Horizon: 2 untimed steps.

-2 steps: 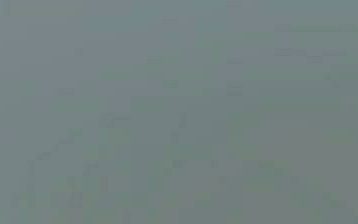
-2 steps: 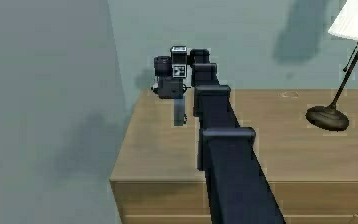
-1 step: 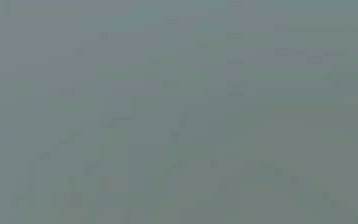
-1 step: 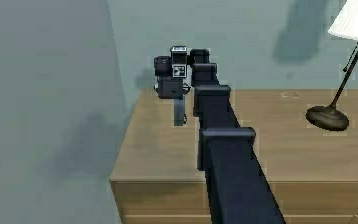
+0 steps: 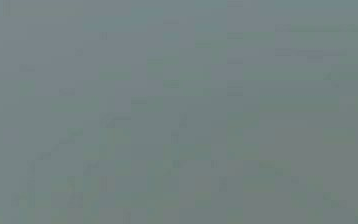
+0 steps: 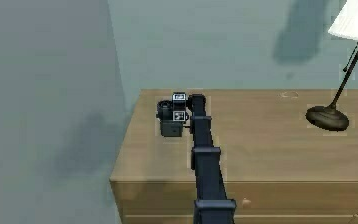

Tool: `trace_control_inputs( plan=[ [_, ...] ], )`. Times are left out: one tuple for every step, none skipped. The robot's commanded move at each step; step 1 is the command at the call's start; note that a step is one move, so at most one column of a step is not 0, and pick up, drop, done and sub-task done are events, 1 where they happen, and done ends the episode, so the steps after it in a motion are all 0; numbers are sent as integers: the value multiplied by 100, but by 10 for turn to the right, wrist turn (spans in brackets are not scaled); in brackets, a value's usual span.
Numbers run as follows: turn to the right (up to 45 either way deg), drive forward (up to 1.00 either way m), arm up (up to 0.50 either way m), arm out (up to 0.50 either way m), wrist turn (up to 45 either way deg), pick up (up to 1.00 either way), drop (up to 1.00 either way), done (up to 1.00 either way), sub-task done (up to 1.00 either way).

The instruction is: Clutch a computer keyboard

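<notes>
— Keyboard first: where does it lie?
— I cannot tell where the keyboard is. What I can place is the gripper [image 6: 167, 117], a dark boxy body just left of centre in the arm side view, with small white squares [image 6: 178, 99] bearing black marks on its right side.
— Is it gripping anything?
— I cannot tell. Its far end is too small and dark to make out, so I cannot say whether it holds something.
— What carries it?
— The arm [image 6: 209, 175], a dark square bar that rises from the bottom edge just right of the middle and leans slightly left toward its top.
— And under it?
— A light brown wooden cabinet top [image 6: 267, 140], spreading from the centre to the right edge. The gripper shows near its upper left corner; whether it touches the wood I cannot tell. Along the bottom edge the cabinet's front [image 6: 157, 200] shows a horizontal seam.
— Anything standing on the wood?
— A lamp [image 6: 327, 118] at the far right, with a round dark base on the top, a thin dark stem slanting up to the right, and a white shade [image 6: 355, 22] in the upper right corner. It stands well apart from the gripper.
— Behind all that?
— A grey-blue wall [image 6: 187, 45] across the upper part and down the left side. The forward view gives a flat grey-green surface [image 5: 179, 112]; I cannot tell what it is.
</notes>
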Motion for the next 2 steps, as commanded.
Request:
trace_control_inputs(
  plan=[
    [0,0,0,0,0,100,0,0,0],
    [0,0,10,0,0,0,0,0,0]
  ],
)
